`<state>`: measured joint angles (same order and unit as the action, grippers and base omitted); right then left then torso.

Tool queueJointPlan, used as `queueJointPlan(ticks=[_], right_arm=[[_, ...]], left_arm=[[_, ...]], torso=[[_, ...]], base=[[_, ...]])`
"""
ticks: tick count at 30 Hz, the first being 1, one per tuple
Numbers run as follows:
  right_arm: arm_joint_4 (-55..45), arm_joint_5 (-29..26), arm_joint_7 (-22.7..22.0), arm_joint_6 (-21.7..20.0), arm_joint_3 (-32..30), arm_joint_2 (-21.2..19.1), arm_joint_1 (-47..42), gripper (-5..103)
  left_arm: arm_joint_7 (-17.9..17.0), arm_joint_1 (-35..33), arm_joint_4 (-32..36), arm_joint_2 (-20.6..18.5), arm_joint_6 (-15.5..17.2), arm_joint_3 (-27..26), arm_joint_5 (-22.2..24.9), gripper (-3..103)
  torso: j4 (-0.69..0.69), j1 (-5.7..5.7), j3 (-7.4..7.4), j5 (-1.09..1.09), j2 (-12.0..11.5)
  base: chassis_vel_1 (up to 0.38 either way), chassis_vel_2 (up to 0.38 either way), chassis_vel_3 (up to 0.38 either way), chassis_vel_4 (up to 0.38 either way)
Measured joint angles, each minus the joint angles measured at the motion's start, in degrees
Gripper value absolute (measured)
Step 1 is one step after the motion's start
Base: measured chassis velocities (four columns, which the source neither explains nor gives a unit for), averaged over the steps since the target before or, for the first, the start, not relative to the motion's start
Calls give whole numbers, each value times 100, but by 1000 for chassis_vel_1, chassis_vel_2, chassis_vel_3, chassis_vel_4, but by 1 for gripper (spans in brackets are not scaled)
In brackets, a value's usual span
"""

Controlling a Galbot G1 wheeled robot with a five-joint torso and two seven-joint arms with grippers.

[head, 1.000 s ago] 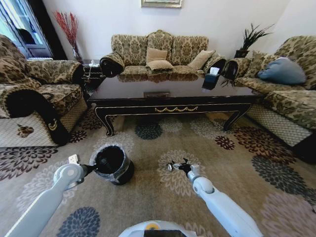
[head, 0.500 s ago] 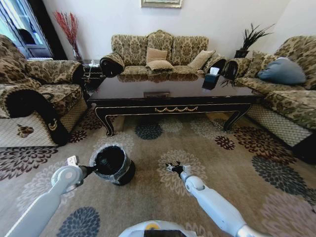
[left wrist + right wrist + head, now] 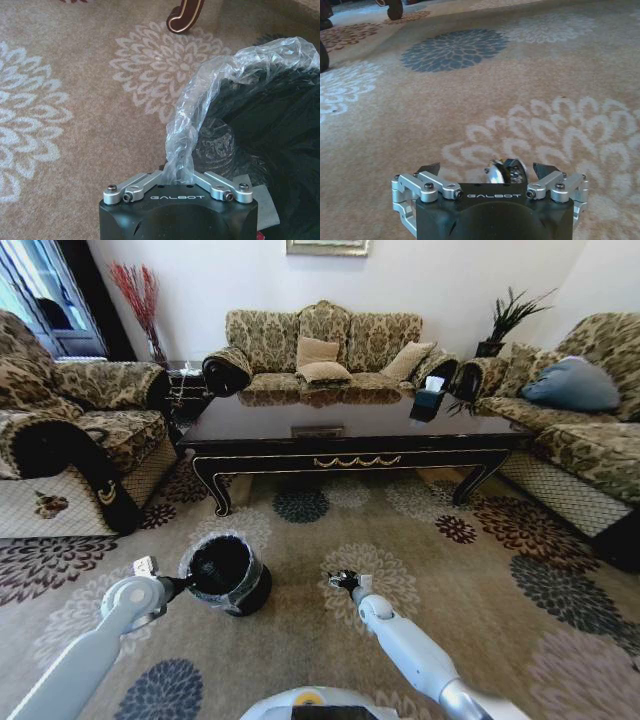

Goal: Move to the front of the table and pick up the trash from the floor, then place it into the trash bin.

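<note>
While my left gripper (image 3: 178, 175) clamps the trash bin (image 3: 225, 575) liner, my right gripper (image 3: 504, 172) pinches a small shiny piece (image 3: 506, 171) that may slip out if this shallow hold loosens.

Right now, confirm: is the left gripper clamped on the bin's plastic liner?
Yes, the left gripper pinches the clear liner at the trash bin rim.

Flower-medallion carpet floor (image 3: 500, 570) is occupied by trash bin (image 3: 226, 575) and dark coffee table (image 3: 350, 430); tissue box (image 3: 428, 400) is borne on tabletop.
</note>
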<state>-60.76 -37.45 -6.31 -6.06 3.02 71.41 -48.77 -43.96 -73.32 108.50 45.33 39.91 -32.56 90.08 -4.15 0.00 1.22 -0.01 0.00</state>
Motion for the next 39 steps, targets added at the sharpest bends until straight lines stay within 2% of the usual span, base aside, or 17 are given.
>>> queueJointPlan(ticks=[11, 12, 14, 15, 16, 20, 22, 26, 28, 30, 33, 34, 39], right_arm=[[294, 191, 91, 67, -51, 12, -1, 100], [328, 210, 99, 73, -62, 28, 4, 103], [395, 230, 111, 88, -120, 83, 16, 100], [405, 232, 112, 91, -135, 95, 18, 95], [405, 232, 112, 91, -135, 95, 18, 95], [435, 253, 119, 120, -156, 108, 3, 73], [447, 258, 121, 127, -162, 108, -2, 73], [494, 313, 131, 170, -238, 148, -44, 51], [494, 322, 131, 175, -248, 154, -52, 51], [476, 332, 131, 181, -277, 162, -84, 40], [415, 331, 125, 182, -288, 150, -126, 40], [393, 330, 122, 182, -292, 144, -142, 30], [118, 292, 95, 177, -333, 67, -310, 28]], left_arm=[[4, 208, -18, -37, -16, 169, 14, 0], [1, 209, -17, -38, -17, 174, 13, 0], [-6, 204, -5, -43, -18, 176, 13, 0], [-8, 198, -1, -44, -18, 175, 13, 0], [-8, 198, -1, -44, -18, 175, 13, 0], [-14, 173, 9, -41, -18, 138, 12, 0], [-16, 164, 9, -32, -18, 128, 9, 0], [-48, 108, 23, 34, -16, 138, -35, 0], [-52, 101, 35, 44, -16, 145, -36, 0], [-64, 91, 67, 65, -13, 174, -34, 0], [-80, 91, 75, 65, -10, 184, -40, 0], [-83, 89, 80, 65, -9, 185, -40, 0], [-91, 21, 97, 141, 4, 196, -79, 0]], torso=[[-1, 0, 0, 1, 0], [-1, 0, 0, 1, 0], [0, 0, 0, 1, 0], [0, 0, 0, 1, 0], [0, 0, 0, 1, 0], [0, 0, 0, 1, 0], [0, 0, 0, 1, 0], [0, 0, 0, 1, 0], [1, 0, 0, 1, 0], [0, 0, 0, 1, 0], [-1, 0, 0, 1, 0], [-1, 0, 0, 1, 0], [-1, 0, 0, 1, 0]], base=[[0, 0, 0, 0], [0, 0, 0, 0], [0, 0, 0, 0], [0, 0, 0, 0], [0, 0, 0, 0], [0, 0, 0, 0], [0, 0, 0, 0], [0, 0, 0, 0], [0, 0, 0, 0], [0, 0, 0, 0], [0, 0, 0, 0], [0, 0, 0, 0], [0, 0, 0, 0]])
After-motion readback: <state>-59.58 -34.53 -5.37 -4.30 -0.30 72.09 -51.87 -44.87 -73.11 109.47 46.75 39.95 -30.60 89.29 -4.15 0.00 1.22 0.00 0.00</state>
